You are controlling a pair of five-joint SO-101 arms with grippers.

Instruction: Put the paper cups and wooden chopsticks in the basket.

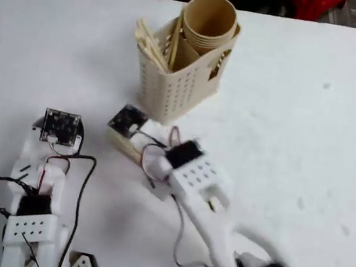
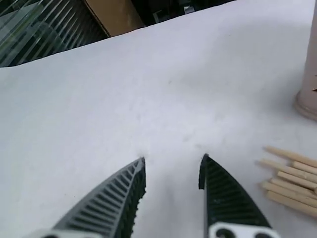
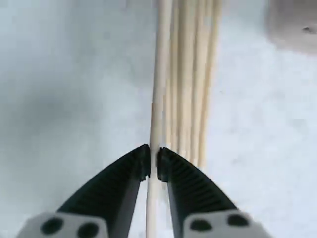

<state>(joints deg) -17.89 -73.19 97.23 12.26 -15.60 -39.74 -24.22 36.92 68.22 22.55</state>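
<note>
The cream slotted basket stands at the back middle of the table. Stacked paper cups and a bunch of wooden chopsticks are inside it. More chopsticks lie side by side on the table just in front of the basket. My right gripper is down over them, shut on the outermost chopstick. My right arm hides them from above. My left gripper hangs open over bare table, with the chopstick ends off to one side.
The white table has free room to the right and left of the basket. The left arm sits at the front left with black cables looped beside it. A beige base stands beyond the chopstick ends.
</note>
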